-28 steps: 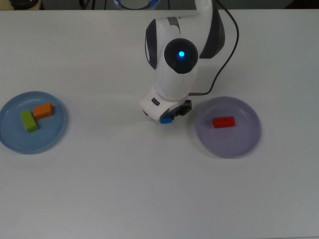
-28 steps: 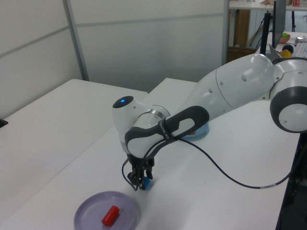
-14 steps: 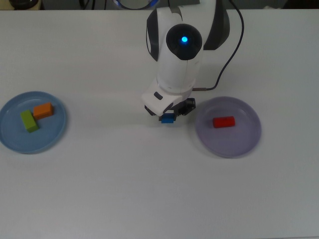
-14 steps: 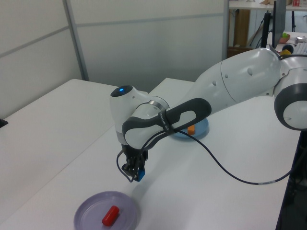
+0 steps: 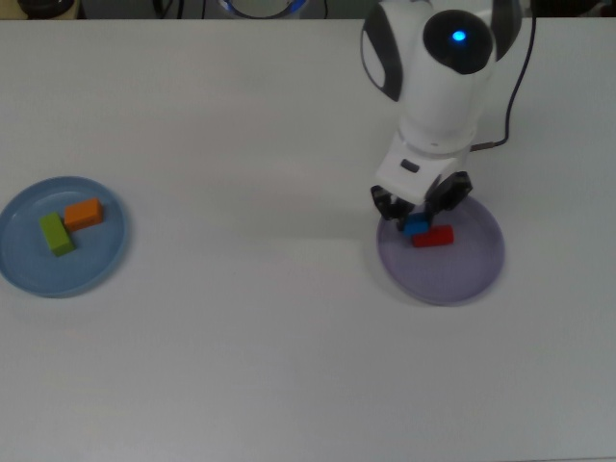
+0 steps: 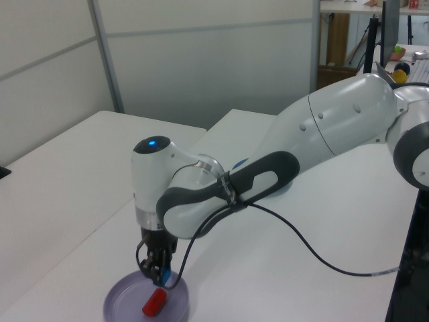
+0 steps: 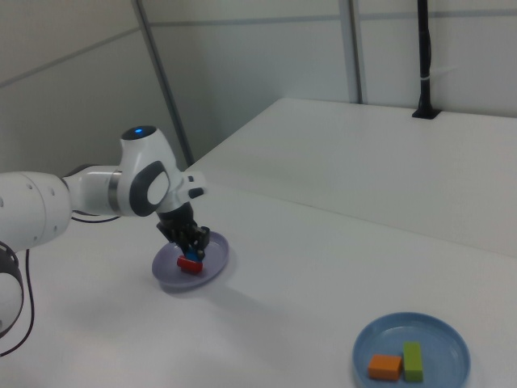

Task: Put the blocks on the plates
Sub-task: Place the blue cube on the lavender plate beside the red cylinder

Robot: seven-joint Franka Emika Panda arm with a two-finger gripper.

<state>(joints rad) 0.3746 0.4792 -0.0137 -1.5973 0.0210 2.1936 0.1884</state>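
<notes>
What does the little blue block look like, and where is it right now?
The blue block is a small, bright blue cube, plain and solid-looking. The gripper holds it between its jaws, over the upper left part of the purple plate in the top view, right beside the red block. Whether it touches the plate cannot be told.

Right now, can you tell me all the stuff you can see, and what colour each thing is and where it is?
Table: one, white, under everything.
Light blue plate: one, at the top view's left.
Green block: one, on the light blue plate.
Orange block: one, on that plate, touching the green block.
Lavender plate: one, at the top view's right.
Red block: one, on the lavender plate.
Blue cube: one, held over the lavender plate beside the red block.
Cable: one, black, hanging off the arm.
Gripper: one, black jaws shut on the blue cube.
</notes>
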